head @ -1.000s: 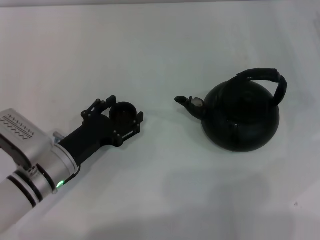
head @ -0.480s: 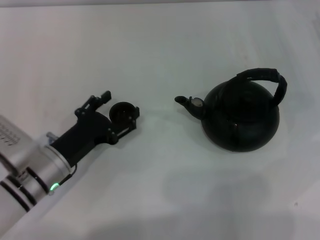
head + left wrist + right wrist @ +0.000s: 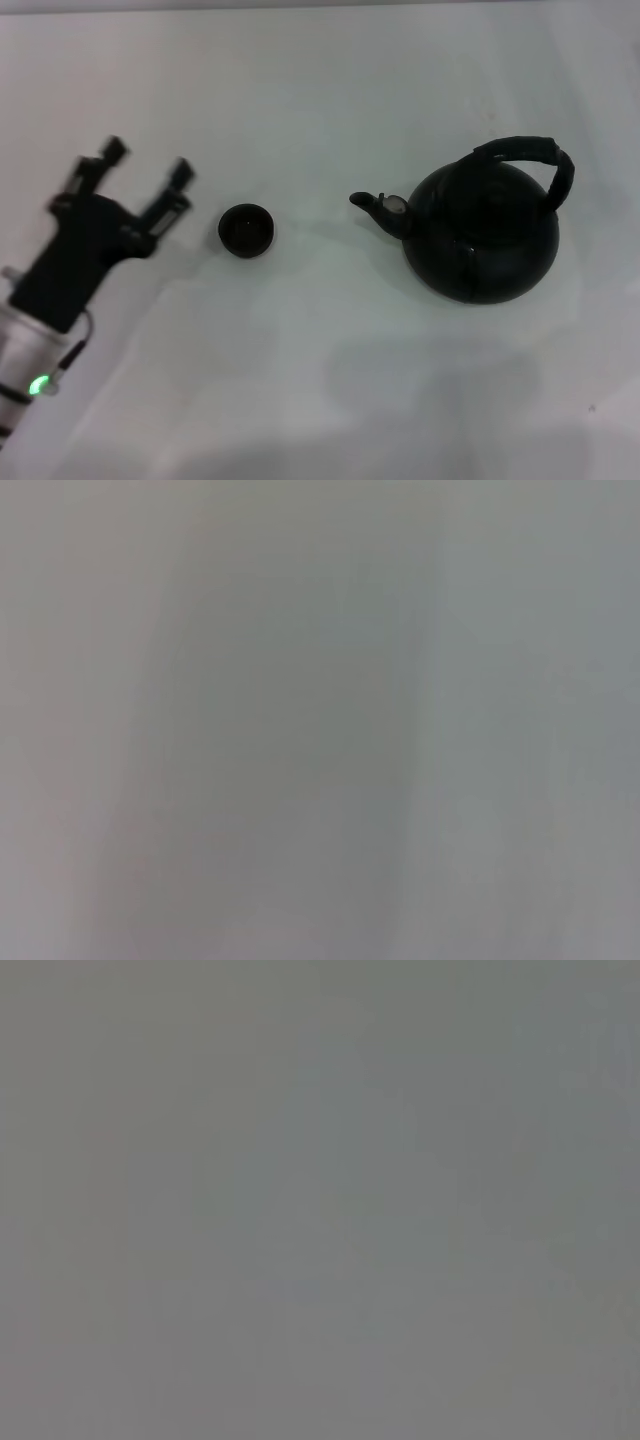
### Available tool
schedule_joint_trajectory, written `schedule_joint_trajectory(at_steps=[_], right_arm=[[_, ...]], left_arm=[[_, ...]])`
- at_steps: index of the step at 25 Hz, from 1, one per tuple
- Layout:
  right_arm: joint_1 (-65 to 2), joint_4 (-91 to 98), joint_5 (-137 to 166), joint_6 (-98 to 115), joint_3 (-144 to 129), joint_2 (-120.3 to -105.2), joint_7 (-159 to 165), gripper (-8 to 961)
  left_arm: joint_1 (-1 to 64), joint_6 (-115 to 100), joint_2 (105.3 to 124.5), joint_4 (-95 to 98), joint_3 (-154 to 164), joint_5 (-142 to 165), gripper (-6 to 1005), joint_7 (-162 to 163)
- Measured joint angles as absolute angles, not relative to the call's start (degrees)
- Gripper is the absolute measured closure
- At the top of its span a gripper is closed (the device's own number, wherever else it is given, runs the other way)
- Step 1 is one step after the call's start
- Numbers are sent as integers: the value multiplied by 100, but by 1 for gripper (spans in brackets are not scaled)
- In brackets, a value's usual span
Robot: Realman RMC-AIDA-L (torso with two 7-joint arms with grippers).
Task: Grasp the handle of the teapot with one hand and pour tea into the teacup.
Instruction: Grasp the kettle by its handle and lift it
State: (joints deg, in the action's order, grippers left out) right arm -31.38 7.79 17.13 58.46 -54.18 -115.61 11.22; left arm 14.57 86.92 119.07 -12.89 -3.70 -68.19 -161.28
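Teapot [image 3: 482, 235] sat toward the table's right edge, handle [image 3: 535, 158] ungrasped, spout facing the teacup [image 3: 245, 230] near mid-table; pouring, we judged, had not begun. Our left gripper [image 3: 145, 168] hovered near the left edge, spread wide, empty. We read no writing anywhere.

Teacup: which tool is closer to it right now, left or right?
Left. The left tool hangs open just to the left of the teacup, apart from it. The right tool shows in no view.

Bare table [image 3: 320, 380] surrounds the teapot [image 3: 485, 235]; only the teacup [image 3: 246, 229] stands near its spout side.
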Motion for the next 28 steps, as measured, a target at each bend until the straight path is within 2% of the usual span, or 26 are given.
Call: schedule_joint_trajectory(at_steps=[14, 19, 24, 28], right_arm=[[-2744, 770, 1555, 5769, -5620, -11527, 2213, 238], [-2495, 1203, 1565, 5203, -6137, -11508, 2816, 242], [-1777, 2629, 1813, 4314, -7156, -11425, 3861, 243], [-1081, 4217, 2774, 3411, -7635, -11239, 5175, 244]], left_arm=[[516, 9237, 11908, -1284, -377, -9328, 138, -15312], [395, 9214, 11924, -1179, -378, -10106, 137, -15246], [538, 8954, 11905, -1161, -378, -10325, 137, -15240], [672, 8673, 11900, -1158, -373, -10467, 138, -15238]])
